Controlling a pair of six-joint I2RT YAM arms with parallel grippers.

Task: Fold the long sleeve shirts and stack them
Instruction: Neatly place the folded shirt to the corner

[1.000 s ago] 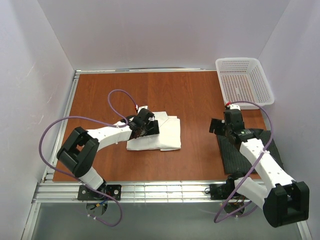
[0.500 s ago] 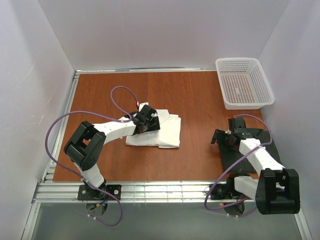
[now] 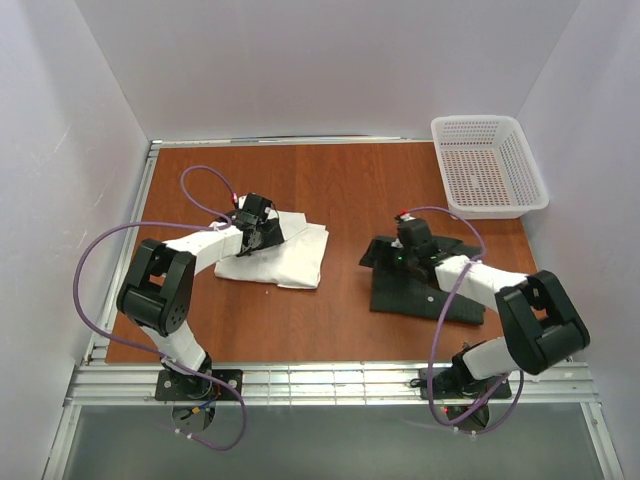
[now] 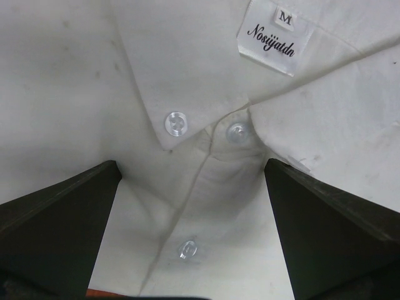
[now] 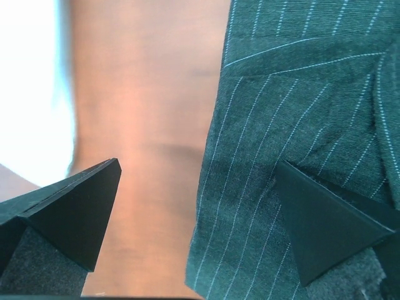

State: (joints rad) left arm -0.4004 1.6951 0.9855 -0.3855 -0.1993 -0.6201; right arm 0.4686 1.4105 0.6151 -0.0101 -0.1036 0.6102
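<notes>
Left hand [image 3: 262,232]: released, jaws spread wide with nothing clamped between them. It sits low over the far-left end of the white shirt [image 3: 290,258].
Left fingers [image 4: 62,231]: both are cut off by the lower frame edge in the wrist view. I cannot tell whether their tips press into the cloth.
Collar [image 4: 156,81]: hidden under the hand from above and seen only up close. One collar point carries a clear button, a second button sits at the neck, and a third lies lower on the placket.
Label [image 4: 270,39]: sewn inside the neck. It shows an "M" and a script name that is too loose to read with certainty.
White shirt, position: folded into a rough rectangle on the left half of the surface [image 3: 350,190].
Right hand [image 3: 385,258]: also released, jaws wide. One finger is over bare wood and the other over striped cloth.
Charcoal shirt [image 3: 420,295]: a flat dark fold right of centre, well apart from the white one and partly covered by the right arm. Its stripes cannot be seen from above.
Bright patch [image 5: 31,94]: washed out at the left of the right wrist view, so I cannot tell what it is.
Basket [image 3: 480,122]: white mesh, in the far right corner, apart from both shirts.
</notes>
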